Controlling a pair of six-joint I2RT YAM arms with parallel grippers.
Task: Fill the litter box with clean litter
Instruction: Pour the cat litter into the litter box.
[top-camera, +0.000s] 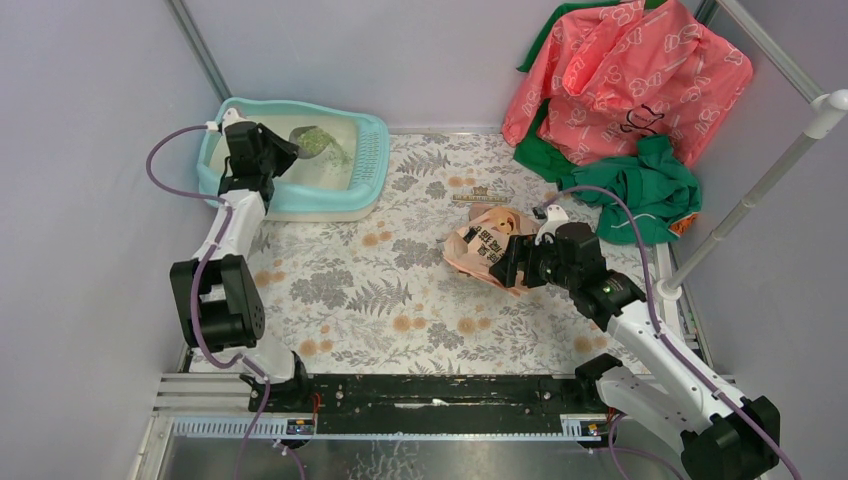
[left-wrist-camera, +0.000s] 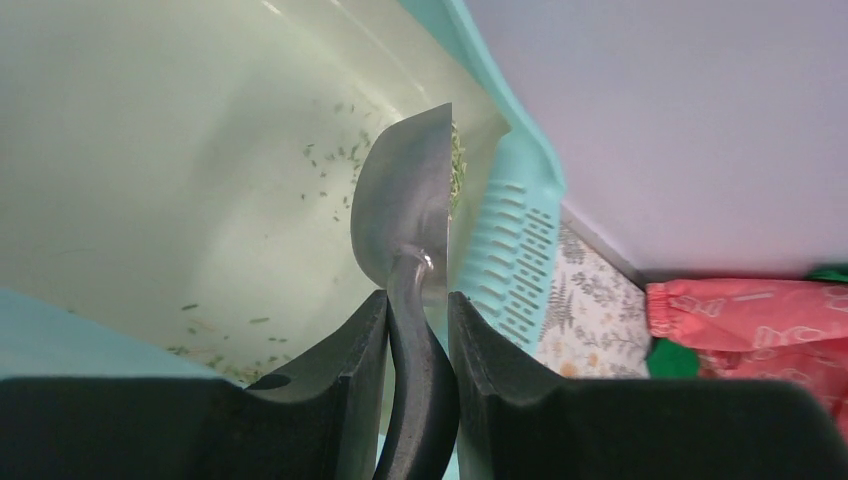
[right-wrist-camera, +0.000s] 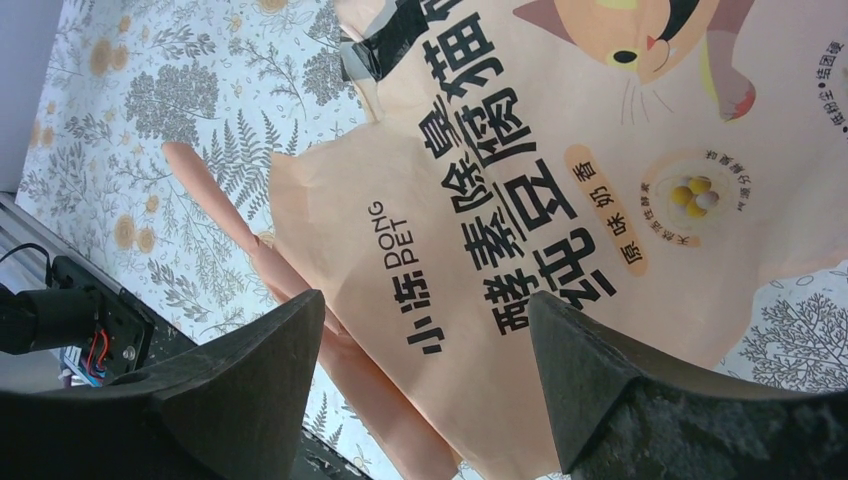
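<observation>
The left claw (left-wrist-camera: 415, 300) is clamped on the grey scoop (left-wrist-camera: 405, 210), which is tilted so that clean litter (left-wrist-camera: 457, 165) is shed into the litter box (top-camera: 372, 150) at ten o'clock. The right claw (right-wrist-camera: 425, 320) is spread apart over the litter bag (right-wrist-camera: 520, 200), likely to steady it.

Clean litter (left-wrist-camera: 457, 168) mostly hidden behind scoop (left-wrist-camera: 405, 205), bag (right-wrist-camera: 560, 200) cropped at edges

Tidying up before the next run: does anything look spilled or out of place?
Nothing looks spilled on the mat. The pink bag lies crumpled and flat mid-table, and pink and green clothes sit heaped in the far right corner.
</observation>
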